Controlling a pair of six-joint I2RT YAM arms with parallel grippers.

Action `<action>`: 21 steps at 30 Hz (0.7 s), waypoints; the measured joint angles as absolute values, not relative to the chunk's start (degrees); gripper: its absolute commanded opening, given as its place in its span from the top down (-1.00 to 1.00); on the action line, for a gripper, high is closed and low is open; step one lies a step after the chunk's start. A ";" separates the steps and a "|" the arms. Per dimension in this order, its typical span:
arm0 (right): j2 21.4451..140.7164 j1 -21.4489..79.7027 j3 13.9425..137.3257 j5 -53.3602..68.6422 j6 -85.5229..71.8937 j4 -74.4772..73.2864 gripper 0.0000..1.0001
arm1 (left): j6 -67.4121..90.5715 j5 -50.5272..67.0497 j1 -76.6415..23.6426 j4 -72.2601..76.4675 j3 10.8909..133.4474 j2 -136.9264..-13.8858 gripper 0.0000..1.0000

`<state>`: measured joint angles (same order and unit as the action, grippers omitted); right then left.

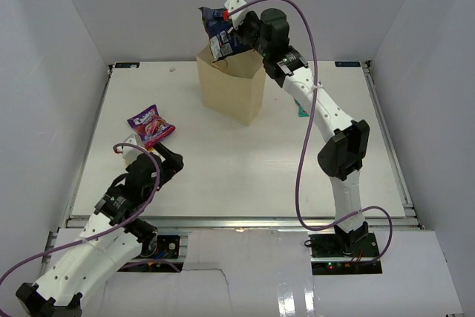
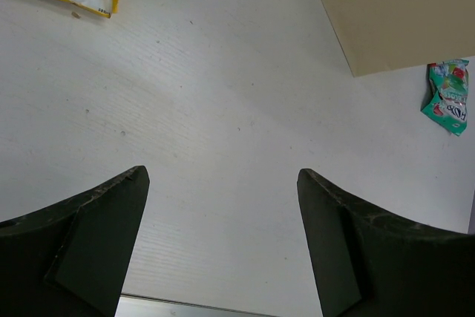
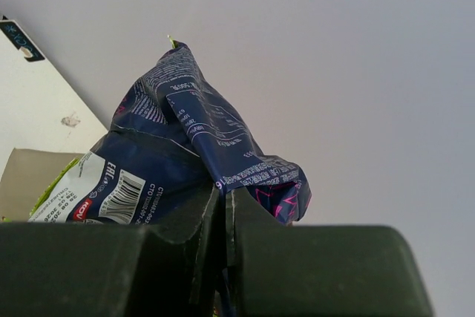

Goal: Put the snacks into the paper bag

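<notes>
**A:** Right side status?
**B:** Right gripper (image 1: 239,29) is clamped on the dark blue bag (image 1: 217,33), jaws pinched tight on a crumpled fold. The bag is in the air over the open top of the paper bag (image 1: 236,96), not inside.
**A:** Paper bag?
**B:** Upright, back-centre of the table (image 1: 237,176). The right wrist view shows a green sliver at its mouth; can't tell what it is.
**A:** Left?
**B:** Left gripper (image 1: 152,151) has its jaws spread wide with nothing between them, well above bare table, front left. Magenta bag (image 1: 151,125) lies flat just ahead of it, apart.
**A:** Others?
**B:** Teal-white bag (image 2: 447,98) lies flat on the table, right of the paper bag.
</notes>
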<state>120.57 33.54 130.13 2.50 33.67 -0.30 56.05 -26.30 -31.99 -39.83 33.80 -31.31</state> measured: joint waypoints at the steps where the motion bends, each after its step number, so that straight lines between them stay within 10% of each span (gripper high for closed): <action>1: 120.57 33.54 129.60 2.48 33.67 -0.23 0.85 | 55.99 -26.30 -31.99 -39.77 33.78 -31.35 -0.83; 21: 118.78 33.54 132.25 -0.91 34.96 2.46 0.85 | 54.87 -25.69 -31.99 -37.26 33.23 -32.51 -0.83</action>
<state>118.78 33.54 132.25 -0.91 34.96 2.46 54.87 -25.69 -31.99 -37.26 33.23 -32.51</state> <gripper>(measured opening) 0.081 0.915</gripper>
